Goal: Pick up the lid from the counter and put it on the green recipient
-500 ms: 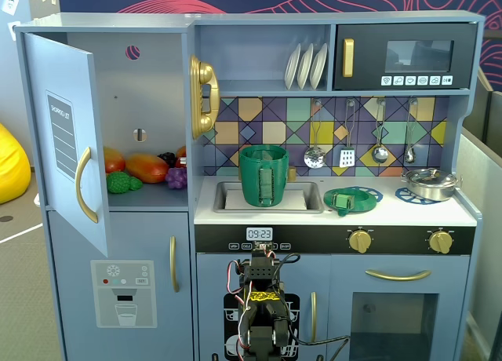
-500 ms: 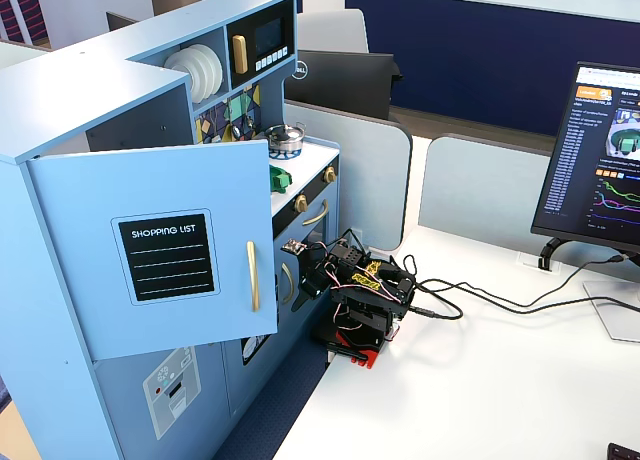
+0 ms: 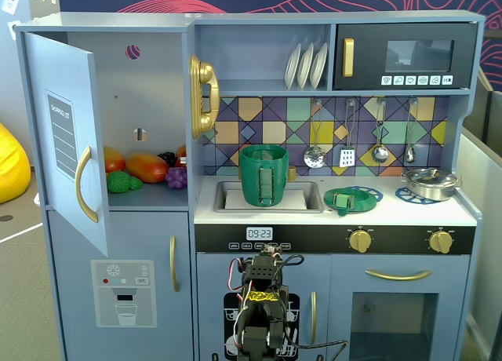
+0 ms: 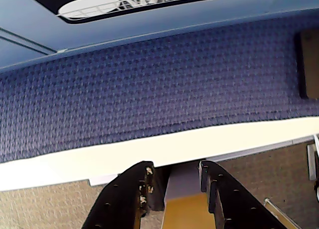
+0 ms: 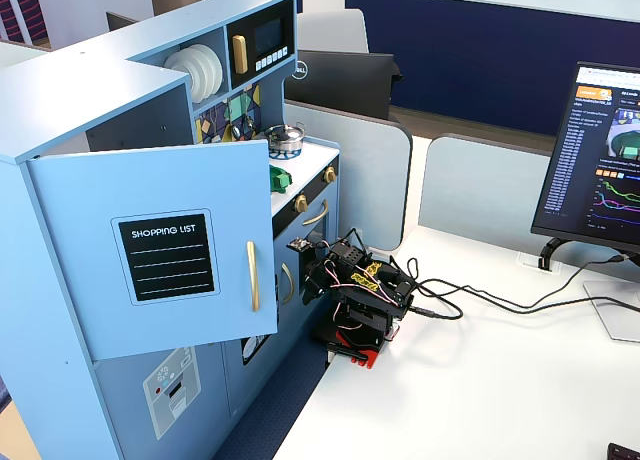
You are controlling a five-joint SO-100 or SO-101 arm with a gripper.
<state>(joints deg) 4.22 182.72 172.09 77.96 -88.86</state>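
Observation:
The green lid [image 3: 343, 200] lies on the white counter, on a blue burner ring right of the sink; its edge also shows in the other fixed view [image 5: 281, 179]. The green recipient [image 3: 263, 175] stands upright in the sink, handle strip facing front. My arm [image 3: 263, 310] is folded low in front of the kitchen, well below the counter, and sits on the white table [image 5: 480, 380]. In the wrist view my gripper [image 4: 175, 169] points down over the table edge, jaws a little apart and empty. The black fingertips [image 4: 146, 170] hold nothing.
A silver pot [image 3: 430, 183] sits on the right burner. The left cabinet door [image 3: 69, 133] hangs open, with toy food [image 3: 145, 168] inside. Utensils [image 3: 347, 133] hang above the counter. Blue carpet [image 4: 149, 89] lies below. A monitor [image 5: 600, 160] and cables are on the table.

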